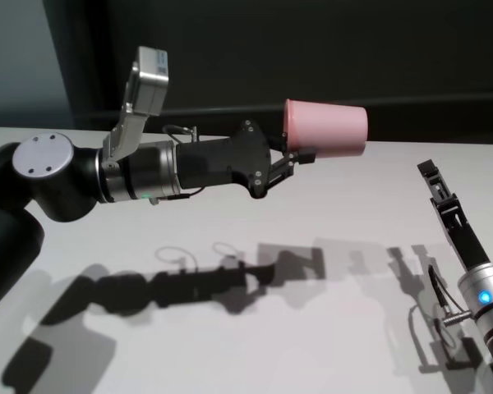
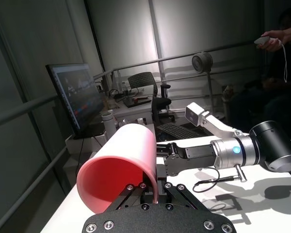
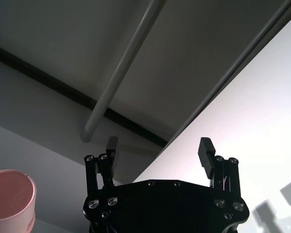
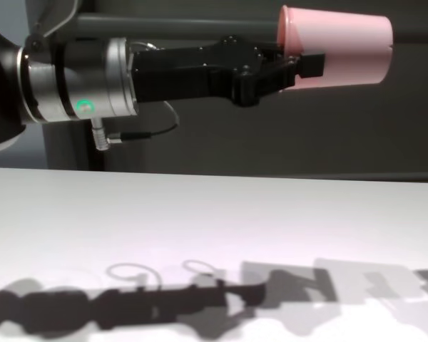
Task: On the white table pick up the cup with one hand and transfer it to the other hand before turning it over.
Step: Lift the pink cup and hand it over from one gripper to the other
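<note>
The pink cup [image 1: 327, 128] hangs on its side high above the white table [image 1: 230, 336], its mouth toward my left arm and its base pointing right. My left gripper [image 1: 298, 156] is shut on the cup's rim wall, one finger inside and one outside; the chest view shows the same grip [image 4: 303, 68] on the cup [image 4: 342, 46]. From the left wrist view I look into the cup's mouth [image 2: 119, 162]. My right gripper [image 1: 437, 185] stands open to the right of and below the cup, apart from it. Its fingers [image 3: 205, 150] are spread with nothing between them, and the cup's base [image 3: 9, 196] shows off to one side.
A dark wall [image 1: 312, 49] runs behind the table's far edge. The arms' shadows fall across the tabletop [image 4: 200, 299]. Beyond the table, the left wrist view shows a monitor [image 2: 75, 99], office chairs [image 2: 148, 87] and a person [image 2: 276, 43] holding a controller.
</note>
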Controlling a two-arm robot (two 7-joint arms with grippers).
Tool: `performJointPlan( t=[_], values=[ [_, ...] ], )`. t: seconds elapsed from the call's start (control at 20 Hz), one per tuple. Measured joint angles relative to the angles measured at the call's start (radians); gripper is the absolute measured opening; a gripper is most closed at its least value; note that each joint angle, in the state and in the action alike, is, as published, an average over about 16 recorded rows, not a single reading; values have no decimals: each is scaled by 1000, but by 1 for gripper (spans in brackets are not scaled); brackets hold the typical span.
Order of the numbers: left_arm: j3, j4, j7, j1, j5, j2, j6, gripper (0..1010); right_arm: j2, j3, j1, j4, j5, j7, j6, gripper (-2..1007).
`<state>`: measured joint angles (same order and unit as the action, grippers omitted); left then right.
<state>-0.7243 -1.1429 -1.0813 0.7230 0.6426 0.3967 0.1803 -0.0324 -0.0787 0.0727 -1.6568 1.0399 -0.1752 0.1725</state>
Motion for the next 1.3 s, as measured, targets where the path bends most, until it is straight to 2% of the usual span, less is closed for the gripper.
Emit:
performJointPlan(
  t=[0.6,0.95,1.3],
  values=[
    [0,0,0,0,0,0,0,49,5,-19,-23,16,191,-60,99,1000],
    [0,0,0,0,0,0,0,49,13,-20,-32,23,285,-103,151,1000],
    [0,0,0,0,0,0,0,49,11,-20,-35,23,386,-142,201,1000]
  ],
)
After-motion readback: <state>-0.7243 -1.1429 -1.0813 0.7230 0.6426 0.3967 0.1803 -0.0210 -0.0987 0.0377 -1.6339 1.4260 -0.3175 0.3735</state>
